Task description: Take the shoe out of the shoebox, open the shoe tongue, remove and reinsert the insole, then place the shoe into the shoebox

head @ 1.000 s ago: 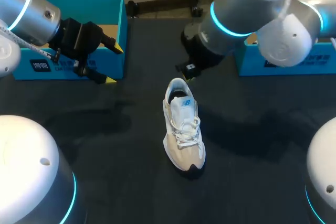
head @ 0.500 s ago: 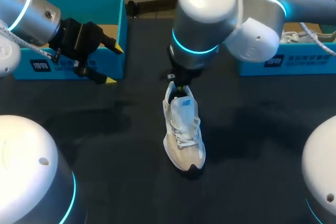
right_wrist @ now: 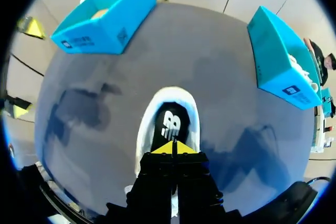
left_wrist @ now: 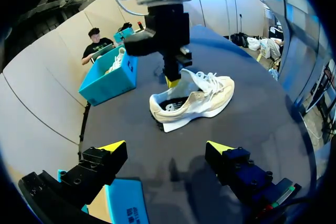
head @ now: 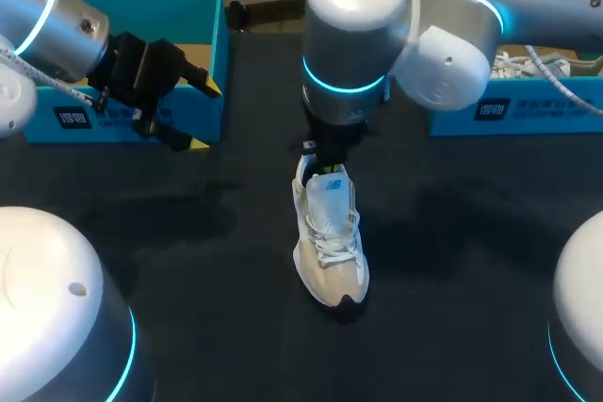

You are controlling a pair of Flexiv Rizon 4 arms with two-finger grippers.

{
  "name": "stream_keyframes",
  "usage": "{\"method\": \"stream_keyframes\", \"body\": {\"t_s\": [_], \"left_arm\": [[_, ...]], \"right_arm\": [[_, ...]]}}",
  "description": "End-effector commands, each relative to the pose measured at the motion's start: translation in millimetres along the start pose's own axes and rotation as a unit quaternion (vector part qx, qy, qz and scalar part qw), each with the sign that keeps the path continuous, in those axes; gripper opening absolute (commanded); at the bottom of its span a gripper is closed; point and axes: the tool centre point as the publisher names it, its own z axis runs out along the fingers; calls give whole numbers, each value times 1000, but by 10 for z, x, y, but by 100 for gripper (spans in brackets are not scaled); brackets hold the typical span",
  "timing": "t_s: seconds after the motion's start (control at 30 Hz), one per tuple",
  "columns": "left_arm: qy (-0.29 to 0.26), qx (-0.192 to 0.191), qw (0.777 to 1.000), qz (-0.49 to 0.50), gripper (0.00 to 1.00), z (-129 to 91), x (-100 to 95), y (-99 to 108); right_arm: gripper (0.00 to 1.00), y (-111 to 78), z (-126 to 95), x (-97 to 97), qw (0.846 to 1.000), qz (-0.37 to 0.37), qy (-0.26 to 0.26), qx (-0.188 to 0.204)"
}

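Note:
A cream and white shoe (head: 330, 233) stands upright on the dark table, heel toward the back. Its black insole (right_wrist: 169, 124) shows inside the opening. My right gripper (head: 320, 159) hangs over the heel opening with its yellow tips pressed together and nothing seen between them; in its own view the right gripper (right_wrist: 174, 148) is just above the insole. From the left wrist view the shoe (left_wrist: 194, 100) lies ahead, with the right gripper (left_wrist: 173, 81) at its collar. My left gripper (head: 204, 115) stands open beside the left shoebox (head: 122, 124), far from the shoe.
A second blue box (head: 528, 105) at the back right holds another white shoe (head: 528, 65). Bare dark table surrounds the shoe on all sides.
My right arm has swung left and come down, bringing its shut gripper to the shoe's heel opening. The left arm and the shoe have stayed in place.

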Motion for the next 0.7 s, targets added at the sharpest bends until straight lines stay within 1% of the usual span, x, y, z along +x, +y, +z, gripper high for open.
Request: {"method": "stream_keyframes", "body": {"t_s": [0.03,0.23,0.4,0.7], "left_arm": [[0,-1,1000,0,100,-9,11,0],[0,-1,1000,0,100,-9,11,0],[0,-1,1000,0,100,-9,11,0],[0,-1,1000,0,100,-9,11,0]], "right_arm": [[0,46,217,65,1000,0,1,22],[0,-21,385,63,999,-4,-8,47],[0,-124,538,69,998,6,-2,58],[0,-193,741,54,997,8,-3,72]]}}
